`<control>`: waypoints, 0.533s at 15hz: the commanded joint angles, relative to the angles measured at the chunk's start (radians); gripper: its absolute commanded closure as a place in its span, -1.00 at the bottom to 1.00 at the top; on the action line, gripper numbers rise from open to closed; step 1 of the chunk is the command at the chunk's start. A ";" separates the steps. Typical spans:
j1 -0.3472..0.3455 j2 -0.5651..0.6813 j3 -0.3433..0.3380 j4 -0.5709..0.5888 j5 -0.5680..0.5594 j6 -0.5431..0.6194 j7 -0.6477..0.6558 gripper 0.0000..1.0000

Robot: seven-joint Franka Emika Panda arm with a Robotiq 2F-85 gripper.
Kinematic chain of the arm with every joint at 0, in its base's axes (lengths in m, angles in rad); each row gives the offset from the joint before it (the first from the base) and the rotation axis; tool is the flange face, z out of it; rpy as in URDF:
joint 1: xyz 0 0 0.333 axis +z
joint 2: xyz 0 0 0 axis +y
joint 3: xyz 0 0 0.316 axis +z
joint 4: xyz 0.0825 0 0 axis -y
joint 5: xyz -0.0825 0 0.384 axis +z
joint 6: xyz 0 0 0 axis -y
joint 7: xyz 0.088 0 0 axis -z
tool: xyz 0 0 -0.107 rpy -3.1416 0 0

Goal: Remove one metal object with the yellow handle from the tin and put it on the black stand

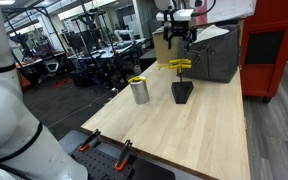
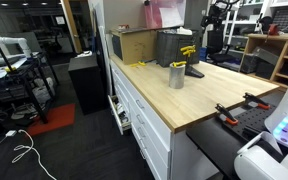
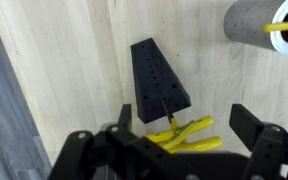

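Observation:
The black stand [image 3: 154, 75] stands on the wooden table, with a metal tool's tip stuck into one of its top holes. The tool's yellow handles [image 3: 187, 135] stick out from the stand. My gripper [image 3: 184, 122] is open, its fingers wide apart on either side of the handles and not touching them. In an exterior view the gripper [image 1: 174, 40] hangs above the yellow-handled tool [image 1: 180, 66] on the stand [image 1: 182, 92]. The shiny tin [image 1: 139, 91] stands beside the stand and holds another yellow-handled tool [image 3: 287, 26]. Tin [image 2: 176, 76] and stand [image 2: 194, 71] also show in the exterior view from the other side.
A large grey box [image 1: 209, 52] stands behind the stand at the table's back. A red cabinet [image 1: 272, 45] stands beside the table. Clamps [image 1: 122, 153] sit on a black plate by the table's near edge. A cardboard box [image 2: 136, 44] sits at a table corner.

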 commanded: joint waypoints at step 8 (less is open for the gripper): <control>0.020 -0.256 -0.027 -0.326 -0.055 -0.018 -0.256 -1.00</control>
